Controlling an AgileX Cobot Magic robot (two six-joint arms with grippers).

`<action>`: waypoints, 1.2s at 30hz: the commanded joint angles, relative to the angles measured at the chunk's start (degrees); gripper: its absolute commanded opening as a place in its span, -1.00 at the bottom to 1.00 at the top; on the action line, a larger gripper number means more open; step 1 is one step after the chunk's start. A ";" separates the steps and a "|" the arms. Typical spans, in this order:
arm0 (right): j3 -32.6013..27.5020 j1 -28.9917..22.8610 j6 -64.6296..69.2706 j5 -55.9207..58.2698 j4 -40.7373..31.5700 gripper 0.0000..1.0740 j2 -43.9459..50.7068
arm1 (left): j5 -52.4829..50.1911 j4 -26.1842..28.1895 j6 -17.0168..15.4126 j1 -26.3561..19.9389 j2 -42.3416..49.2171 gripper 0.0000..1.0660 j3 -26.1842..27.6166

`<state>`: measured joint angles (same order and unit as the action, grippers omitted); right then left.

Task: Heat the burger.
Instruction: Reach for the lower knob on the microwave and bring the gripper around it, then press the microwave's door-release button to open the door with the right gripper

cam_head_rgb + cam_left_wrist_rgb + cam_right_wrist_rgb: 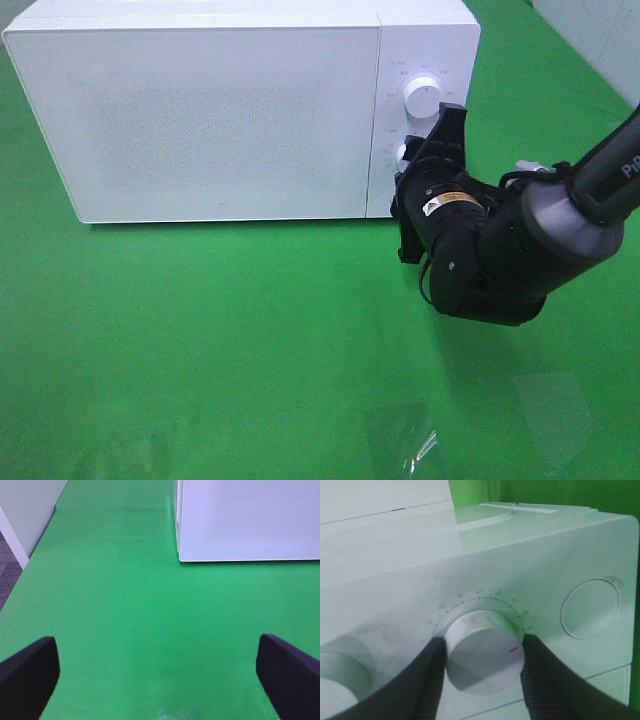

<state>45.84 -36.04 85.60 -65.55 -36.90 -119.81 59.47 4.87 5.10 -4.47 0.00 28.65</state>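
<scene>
two jaws of the left gripper [158, 672] stand spread wide and empty over the green table [125, 605], near the white microwave [220, 110], whose door is shut; the burger shows in no view, so it is probably inside, though that cannot be checked. further right, the right gripper [481, 672] pinches the lower dial [485, 652] between its pads [540, 680]. those pads could slip on the smooth round dial and leave it unturned, or an off-centre twist could drag the microwave sideways
</scene>
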 commanded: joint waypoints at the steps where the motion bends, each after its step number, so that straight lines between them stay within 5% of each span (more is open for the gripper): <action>1: 2.52 0.06 0.34 1.03 6.07 -1.00 0.17 | -0.23 0.17 -0.34 -0.17 0.06 0.88 -0.17; 8: 2.52 0.06 0.34 1.03 5.96 -0.93 0.17 | -0.23 0.17 -0.34 -0.17 0.06 0.88 -0.17; 24: 2.23 0.06 -4.07 1.32 2.06 0.02 0.40 | -0.23 0.17 -0.34 -0.17 0.06 0.88 -0.17; 36: -1.38 -0.11 -13.52 3.50 1.78 0.23 4.24 | -0.23 0.17 -0.34 -0.17 0.06 0.88 -0.17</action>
<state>45.38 -36.61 75.75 -61.13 -36.10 -117.40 59.47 4.87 5.10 -4.47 0.00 28.65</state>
